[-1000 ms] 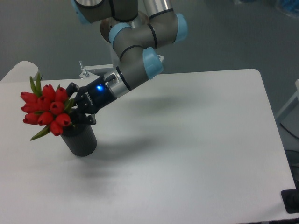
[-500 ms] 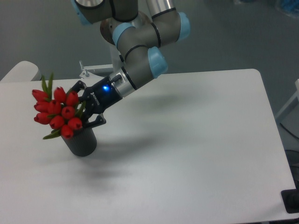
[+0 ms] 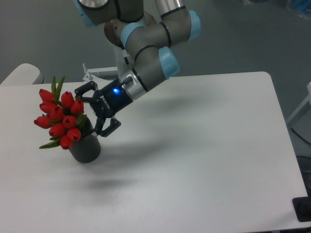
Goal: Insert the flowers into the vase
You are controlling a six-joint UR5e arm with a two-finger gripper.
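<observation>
The flowers [image 3: 60,118], a bunch of red tulip buds with green leaves, stand in the vase [image 3: 86,148] and lean out to its left; their stems are hidden inside it. The vase is a short dark grey cylinder on the left part of the white table [image 3: 204,145]. My gripper [image 3: 89,112] is just right of the buds and above the vase's rim. Its black fingers [image 3: 111,127] are spread wide, one above and one below, with nothing clamped between them.
A small metal bracket [image 3: 90,74] sticks up at the table's back edge behind the arm. A second pale surface [image 3: 19,74] adjoins at the far left. A black object [image 3: 302,209] sits beyond the front right corner.
The gripper has opened and pulled back a little to the right. The bunch, let go, has swung from a steep leftward lean to stand more upright in the vase.
</observation>
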